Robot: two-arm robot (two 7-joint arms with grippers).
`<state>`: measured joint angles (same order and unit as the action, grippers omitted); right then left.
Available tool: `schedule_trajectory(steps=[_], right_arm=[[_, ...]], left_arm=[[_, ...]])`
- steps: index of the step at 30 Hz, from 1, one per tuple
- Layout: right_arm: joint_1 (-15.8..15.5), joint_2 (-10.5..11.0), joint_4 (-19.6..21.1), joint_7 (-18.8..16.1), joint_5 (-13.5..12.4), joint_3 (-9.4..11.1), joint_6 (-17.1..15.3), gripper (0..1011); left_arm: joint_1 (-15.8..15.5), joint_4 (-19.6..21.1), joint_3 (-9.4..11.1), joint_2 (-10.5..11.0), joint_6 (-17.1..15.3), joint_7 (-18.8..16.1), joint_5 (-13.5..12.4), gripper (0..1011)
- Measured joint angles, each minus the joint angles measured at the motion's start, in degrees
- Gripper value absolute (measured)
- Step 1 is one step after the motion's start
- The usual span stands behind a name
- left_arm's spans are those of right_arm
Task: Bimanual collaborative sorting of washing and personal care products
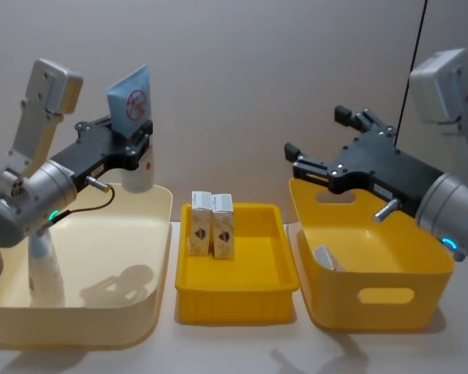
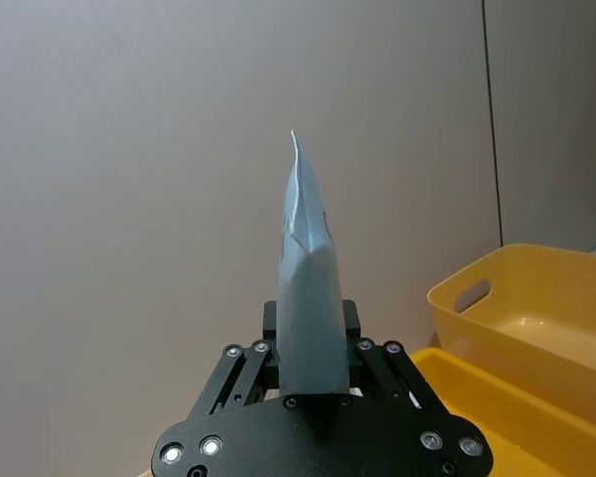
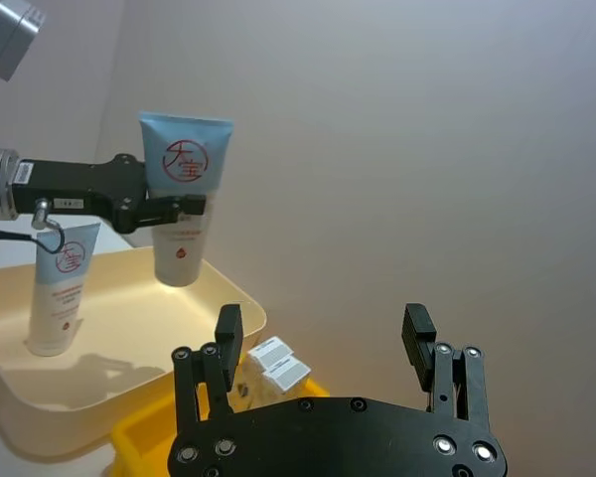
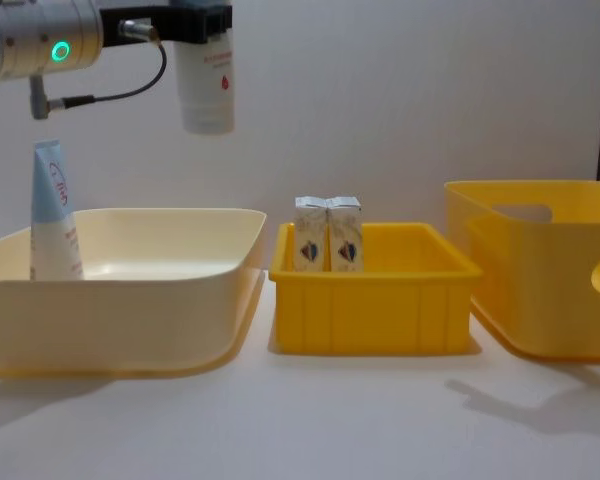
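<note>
- Left gripper (image 1: 134,139) is clamped on a light-blue plastic tube with a red mark (image 1: 130,100), cap down, above the wide cream plastic bin (image 1: 160,257).
- Right gripper (image 1: 316,131) hangs spread wide over the tall yellow plastic bin (image 1: 374,269).
- A second light-blue tube (image 1: 45,269) stands in the cream bin, and two small cream cartons (image 1: 211,224) stand touching in the shallow yellow tray (image 1: 234,300).

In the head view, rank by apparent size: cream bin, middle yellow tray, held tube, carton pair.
1. cream bin
2. middle yellow tray
3. held tube, though raised in the left gripper, so nearness to the camera may inflate it
4. carton pair
</note>
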<state>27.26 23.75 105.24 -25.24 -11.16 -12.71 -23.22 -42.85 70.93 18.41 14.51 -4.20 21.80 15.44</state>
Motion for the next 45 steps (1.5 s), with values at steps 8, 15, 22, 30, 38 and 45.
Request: schedule_trajectory(steps=[8,15,22,30,38,45], right_arm=[[1.65,-1.64,-1.01,-0.08,-1.61,-1.71,-6.14,1001],[3.31,-3.99,-2.7,0.31,-2.96,-3.47,-11.2,1001],[4.86,-7.16,-5.48,0.72,-4.31,-5.43,-13.22,1001],[6.49,-10.51,-9.24,2.16,-4.23,-7.55,-10.59,1001],[7.71,-12.28,-11.54,4.83,-2.28,-9.46,-8.82,1001],[7.68,-11.59,-11.08,6.57,-0.22,-10.32,-9.59,1001]], left_arm=[[-1.85,-0.14,0.7,-0.74,0.94,3.07,1.61,305],[-3.34,-1.58,1.4,-1.44,2.29,5.88,3.02,304],[-4.93,-5.35,2.23,-2.53,4.38,9.49,4.87,305],[-7.43,-12.36,3.28,-4.61,6.18,13.26,6.87,305],[-9.18,-16.88,4.1,-5.8,6.74,14.37,7.58,305],[-10.06,-18.71,4.71,-5.72,6.7,13.77,7.43,305]])
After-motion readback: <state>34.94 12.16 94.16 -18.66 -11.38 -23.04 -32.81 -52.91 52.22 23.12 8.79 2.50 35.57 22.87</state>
